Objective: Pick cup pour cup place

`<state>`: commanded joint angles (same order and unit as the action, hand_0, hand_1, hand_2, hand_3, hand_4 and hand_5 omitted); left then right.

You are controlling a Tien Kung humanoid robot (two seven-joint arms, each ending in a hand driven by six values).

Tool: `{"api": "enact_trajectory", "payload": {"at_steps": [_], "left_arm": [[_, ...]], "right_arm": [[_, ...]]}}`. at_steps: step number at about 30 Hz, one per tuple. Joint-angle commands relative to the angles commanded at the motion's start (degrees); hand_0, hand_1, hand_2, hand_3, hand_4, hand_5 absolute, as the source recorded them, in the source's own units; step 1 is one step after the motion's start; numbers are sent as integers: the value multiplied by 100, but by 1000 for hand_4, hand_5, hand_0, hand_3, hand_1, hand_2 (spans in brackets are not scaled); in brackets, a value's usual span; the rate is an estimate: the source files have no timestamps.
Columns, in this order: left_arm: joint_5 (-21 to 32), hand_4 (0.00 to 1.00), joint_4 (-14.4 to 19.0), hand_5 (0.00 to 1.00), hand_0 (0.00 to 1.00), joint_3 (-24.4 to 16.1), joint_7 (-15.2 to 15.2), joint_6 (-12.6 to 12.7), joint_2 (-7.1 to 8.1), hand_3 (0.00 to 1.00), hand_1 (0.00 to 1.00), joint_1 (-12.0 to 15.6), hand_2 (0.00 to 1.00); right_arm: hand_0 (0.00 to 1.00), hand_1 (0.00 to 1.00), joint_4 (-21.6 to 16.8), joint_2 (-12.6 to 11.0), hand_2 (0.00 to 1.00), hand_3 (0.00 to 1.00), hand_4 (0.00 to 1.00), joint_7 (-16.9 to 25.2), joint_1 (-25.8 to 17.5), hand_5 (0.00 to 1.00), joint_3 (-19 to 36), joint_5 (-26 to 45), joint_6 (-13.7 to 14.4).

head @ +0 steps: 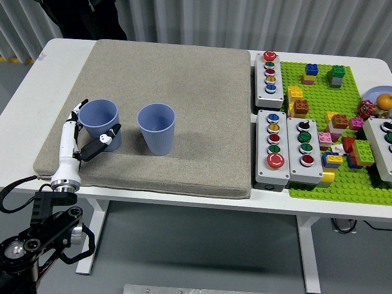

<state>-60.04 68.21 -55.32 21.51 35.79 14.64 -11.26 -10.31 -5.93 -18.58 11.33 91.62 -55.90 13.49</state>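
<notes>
left hand (82,138) cupped around left cup (100,124) on mat (202,92), fingers not visibly clamped. second cup (157,128) just beside. release step underway; next, pull away, leave cup on mat.

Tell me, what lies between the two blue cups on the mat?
Nothing: in the head view only bare grey mat lies between the left cup and the right cup.
</notes>
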Motion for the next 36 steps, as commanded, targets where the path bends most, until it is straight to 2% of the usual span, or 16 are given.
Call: {"api": "enact_trajectory", "payload": {"at_steps": [4, 5, 10, 11, 22, 28, 29, 34, 35, 36], "left_arm": [[9, 988, 7, 390, 926, -112, -10, 2, -9, 998, 934, 6, 998], [13, 998, 8, 562, 967, -124, -10, -2, -9, 998, 967, 8, 998], [-33, 998, 163, 562, 967, -263, -51, -39, 3, 998, 967, 104, 998], [-43, 998, 189, 623, 986, -280, -57, -46, 5, 998, 976, 118, 998], [-223, 998, 445, 636, 996, -330, -158, -91, 42, 998, 977, 270, 998], [-17, 998, 533, 635, 998, -408, -138, -121, 40, 998, 978, 295, 998], [26, 998, 551, 749, 998, -455, -139, -135, 39, 998, 978, 295, 998], [369, 998, 656, 749, 998, -751, -211, -273, 89, 998, 978, 214, 998], [400, 830, 681, 998, 998, -836, -285, -313, 113, 998, 971, 176, 998], [440, 830, 698, 998, 998, -880, -323, -346, 129, 998, 971, 151, 998]], "right_arm": [[703, 632, 0, 0, 561, 574, 2, 0, 3, 86, 0, 0, -1], [703, 632, 0, 0, 561, 574, 2, 0, 3, 85, 0, 0, -1], [703, 632, 0, -1, 561, 574, 2, -3, -4, 85, 1, -9, -1], [703, 632, 0, -1, 561, 574, 2, -5, -6, 85, 2, -15, -2], [703, 632, -1, 1, 561, 573, 2, -22, -35, 81, 29, -86, -3], [703, 632, -2, 0, 560, 573, 2, -22, -44, 78, 25, -79, 0], [704, 632, -2, 0, 561, 572, 2, -22, -47, 77, 23, -80, 0], [704, 632, 0, -2, 561, 572, 2, -16, -47, 77, 26, -72, 7], [704, 632, 0, -4, 560, 571, 2, -16, -44, 76, 25, -71, 8], [704, 632, 0, -5, 560, 571, 2, -16, -43, 76, 25, -71, 8]]}}
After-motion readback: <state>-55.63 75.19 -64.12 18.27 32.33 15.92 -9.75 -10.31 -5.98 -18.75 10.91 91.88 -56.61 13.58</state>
